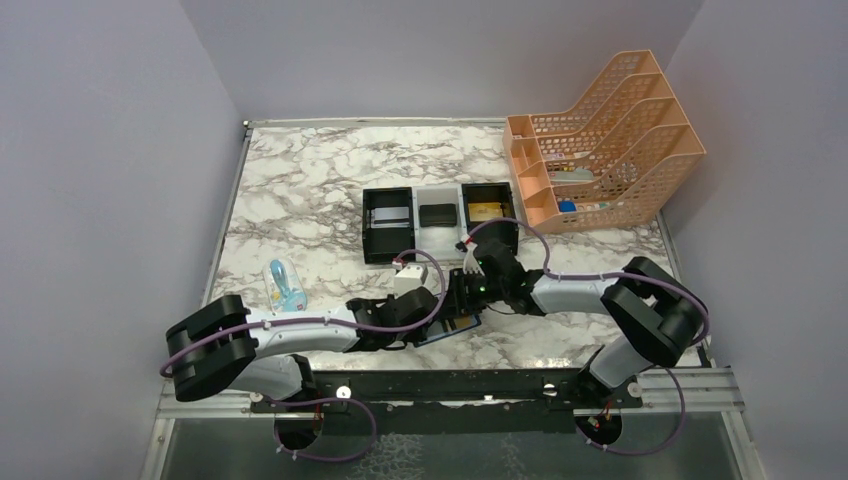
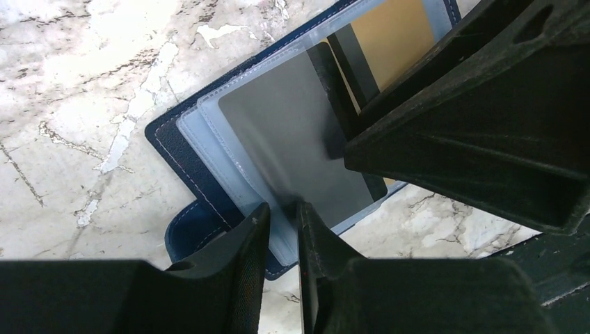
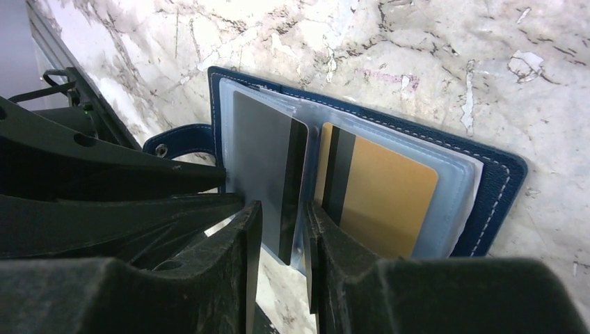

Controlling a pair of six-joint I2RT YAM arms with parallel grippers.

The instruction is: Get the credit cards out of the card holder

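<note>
Fingers (image 3: 306,229) of the right arm are set narrow around a grey card's (image 3: 261,153) edge; left fingers (image 2: 254,236) pinch the open card holder (image 3: 497,174), low-centre on the desk (image 1: 300,190). Pulling should be straight, the holder pinned.

This is a robot test cell in a lab rather than a home or office. A marble-patterned bench (image 1: 300,190) sits boxed in by plain pale lilac walls (image 1: 100,150) on three sides. Two arms are bolted to a black metal rail (image 1: 480,385) along the near edge, with purple cables (image 1: 400,320) looped along them. The props are staged office goods: a peach mesh file rack (image 1: 610,140) and a row of small box trays (image 1: 440,215).
</note>
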